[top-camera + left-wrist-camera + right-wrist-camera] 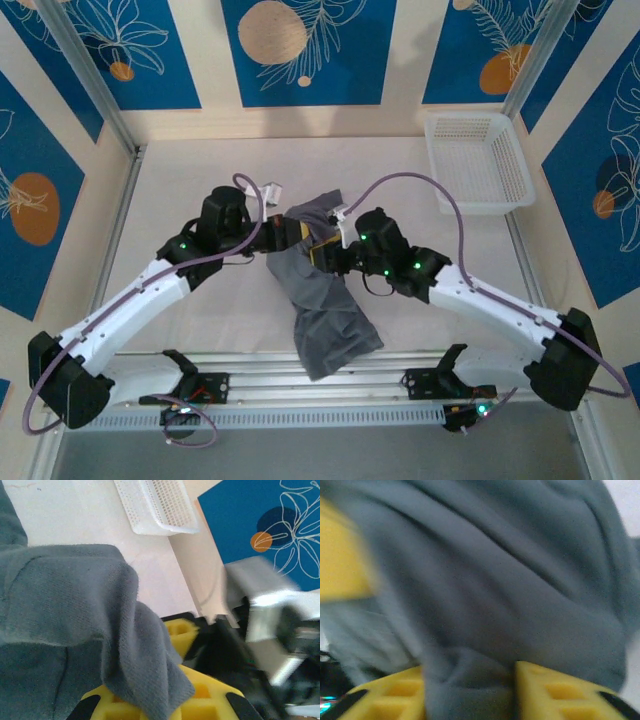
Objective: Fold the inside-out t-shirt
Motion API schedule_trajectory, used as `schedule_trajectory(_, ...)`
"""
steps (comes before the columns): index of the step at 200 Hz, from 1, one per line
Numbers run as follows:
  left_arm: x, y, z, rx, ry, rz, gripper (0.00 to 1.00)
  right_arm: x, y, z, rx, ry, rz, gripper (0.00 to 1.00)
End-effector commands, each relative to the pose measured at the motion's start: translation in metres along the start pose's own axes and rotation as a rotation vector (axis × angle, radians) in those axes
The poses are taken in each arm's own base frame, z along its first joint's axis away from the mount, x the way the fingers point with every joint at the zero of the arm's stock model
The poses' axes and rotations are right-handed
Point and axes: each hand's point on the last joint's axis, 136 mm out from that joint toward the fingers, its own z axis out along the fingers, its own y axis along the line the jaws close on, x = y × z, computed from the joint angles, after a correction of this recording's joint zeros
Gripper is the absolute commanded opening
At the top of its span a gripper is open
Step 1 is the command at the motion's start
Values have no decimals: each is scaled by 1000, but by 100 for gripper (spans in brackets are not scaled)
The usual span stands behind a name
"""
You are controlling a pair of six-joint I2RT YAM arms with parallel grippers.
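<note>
COUNTED: one t-shirt, one basket, two claws | left claw clenched on t-shirt | right claw: cloth bunched between fingers, grip blurred, cannot be told

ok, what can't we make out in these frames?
Top view: shirt collar, sleeves and seams, lost in the bunched cloth and under the arms.
Left wrist view: left claw fingers, mostly draped by cloth; basket cut off by the top edge.
Right wrist view: blurred; cloth sits between the right claw fingers, but pinched or loose is unclear.
</note>
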Motion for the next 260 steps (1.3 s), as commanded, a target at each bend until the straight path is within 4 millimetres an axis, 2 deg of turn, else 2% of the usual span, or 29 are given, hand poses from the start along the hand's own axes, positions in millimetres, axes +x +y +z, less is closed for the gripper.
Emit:
schedule_trajectory(1,-28,-24,-26,52,-103,3,5,3,-29,-10,129,-48,-1,0)
schedule_trajectory(18,-33,-26,-33,69,-126,-2,4,28,-42,-9,106,-41,42,0)
schedule_trajectory(26,-34,-27,-34,81,-127,-1,0,41,-46,-8,97,-28,62,0)
schedule_trajectory(48,-36,-32,-33,114,-121,-11,0,69,-57,-6,96,16,105,2)
schedule_trajectory(72,-39,-39,-32,161,-125,-28,0,101,-78,-1,172,88,120,4)
schedule_trajectory(85,-41,-41,-32,173,-127,-33,0,112,-83,-1,197,137,111,14)
schedule_trajectory(100,-40,-41,-32,173,-124,-36,0,99,-71,-8,163,132,56,31)
schedule_trajectory(111,-38,-39,-31,169,-115,-40,0,74,-57,-17,136,60,-31,41)
schedule_trajectory(125,-35,-36,-28,168,-98,-48,0,40,-35,-28,93,-69,-189,47)
schedule_trajectory(142,-32,-35,-24,179,-83,-60,0,2,-17,-36,81,-216,-363,53)
schedule_trajectory(161,-31,-34,-23,182,-83,-68,0,-29,-6,-32,79,-268,-490,55)
schedule_trajectory(190,-31,-39,-25,193,-78,-60,0,-40,12,-4,25,-187,-625,56)
schedule_trajectory(202,-31,-40,-26,193,-72,-53,0,-46,13,8,41,-151,-636,53)
schedule_trajectory(210,-30,-39,-26,186,-68,-48,0,-50,15,12,41,-130,-626,46)
schedule_trajectory(218,-29,-37,-26,170,-67,-44,0,-52,20,13,18,-110,-601,31)
schedule_trajectory(219,-30,-37,-27,168,-68,-41,1,-53,22,13,11,-106,-595,26)
schedule_trajectory(235,-28,-16,-30,58,-81,-29,7,-51,36,4,-76,-87,-539,0)
schedule_trajectory(260,-26,51,-41,-189,-89,-23,17,-36,76,-35,-376,-59,-424,0)
